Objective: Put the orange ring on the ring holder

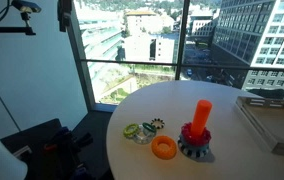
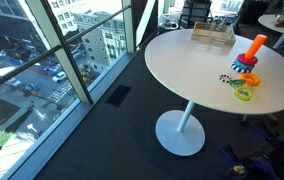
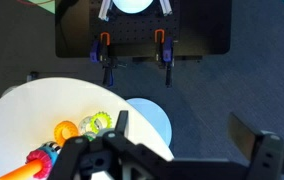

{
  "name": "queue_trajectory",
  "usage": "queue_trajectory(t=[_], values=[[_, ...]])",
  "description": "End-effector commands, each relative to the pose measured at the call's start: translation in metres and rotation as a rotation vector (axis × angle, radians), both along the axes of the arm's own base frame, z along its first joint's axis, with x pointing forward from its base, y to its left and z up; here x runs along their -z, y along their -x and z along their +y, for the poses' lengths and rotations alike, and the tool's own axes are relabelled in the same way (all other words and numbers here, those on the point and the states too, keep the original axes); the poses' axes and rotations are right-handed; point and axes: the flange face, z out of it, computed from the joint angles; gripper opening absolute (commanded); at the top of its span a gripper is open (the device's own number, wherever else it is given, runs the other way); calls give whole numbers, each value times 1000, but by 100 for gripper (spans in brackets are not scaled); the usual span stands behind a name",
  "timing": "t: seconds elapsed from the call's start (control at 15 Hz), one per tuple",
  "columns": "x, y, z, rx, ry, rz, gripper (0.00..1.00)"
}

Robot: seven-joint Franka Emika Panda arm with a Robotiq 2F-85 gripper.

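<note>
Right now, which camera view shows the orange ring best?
An exterior view: the orange ring lies whole and close, beside the ring holder. The wrist view shows it small; in an exterior view it is tiny.

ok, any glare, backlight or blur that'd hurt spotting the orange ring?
In an exterior view, bright windows sit behind, yet the orange ring reads clearly on the table. In an exterior view, the tabletop is nearly blown out white, and the small rings beside the ring holder can still be told apart. Wrist view: dark jaws blur the foreground; the ring is distinct.
</note>
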Motion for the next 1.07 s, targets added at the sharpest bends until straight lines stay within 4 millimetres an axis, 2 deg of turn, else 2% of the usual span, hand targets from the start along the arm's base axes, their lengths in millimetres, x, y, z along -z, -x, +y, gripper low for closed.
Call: queue_trajectory(t=[0.0,0.2,0.4,1.0], values=[[-1,0,0,0,0,0,100],[-1,0,0,0,0,0,100],[-2,-9,-8,11,-3,4,100],[-1,-50,-57,65,-48,-58,100]])
